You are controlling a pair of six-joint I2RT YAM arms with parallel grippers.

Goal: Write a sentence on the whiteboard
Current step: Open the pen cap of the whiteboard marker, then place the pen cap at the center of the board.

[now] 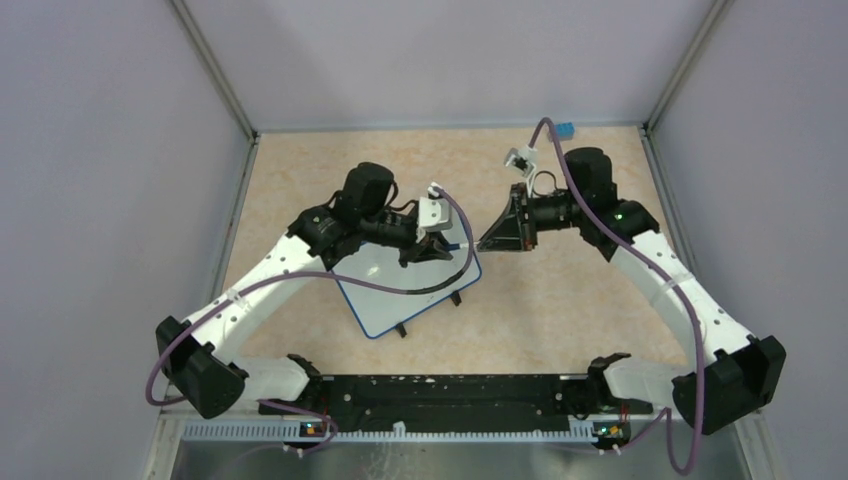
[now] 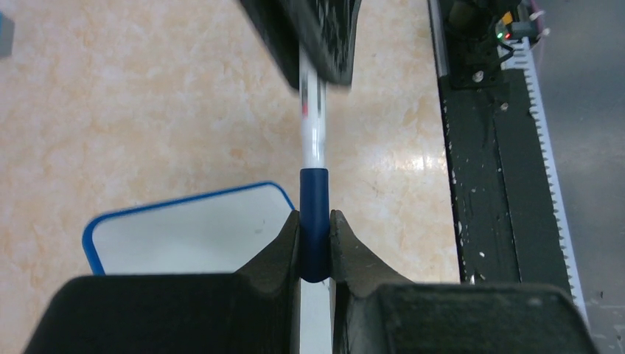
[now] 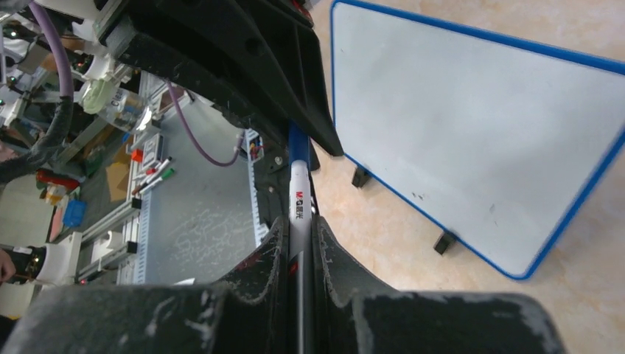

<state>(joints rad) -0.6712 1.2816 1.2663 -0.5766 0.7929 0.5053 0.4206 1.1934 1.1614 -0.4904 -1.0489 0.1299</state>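
Note:
The whiteboard (image 1: pixel 395 290) lies tilted on the table, white with a blue rim and black clip feet. Its visible face (image 3: pixel 457 125) is blank, so the sentence does not show. A marker (image 2: pixel 312 125) with a white barrel and blue cap (image 2: pixel 315 214) hangs level in the air beside the board's right corner (image 2: pixel 191 228). My left gripper (image 2: pixel 315 247) is shut on the blue cap. My right gripper (image 3: pixel 298 247) is shut on the white barrel (image 3: pixel 298 199), facing the left gripper (image 3: pixel 243 66). In the top view the two grippers, left (image 1: pixel 440 248) and right (image 1: pixel 492 240), meet nose to nose.
A small blue object (image 1: pixel 566 130) sits at the back edge of the table, by the right wall. The black base rail (image 1: pixel 450 395) runs along the near edge. Grey walls close in the left, right and back sides.

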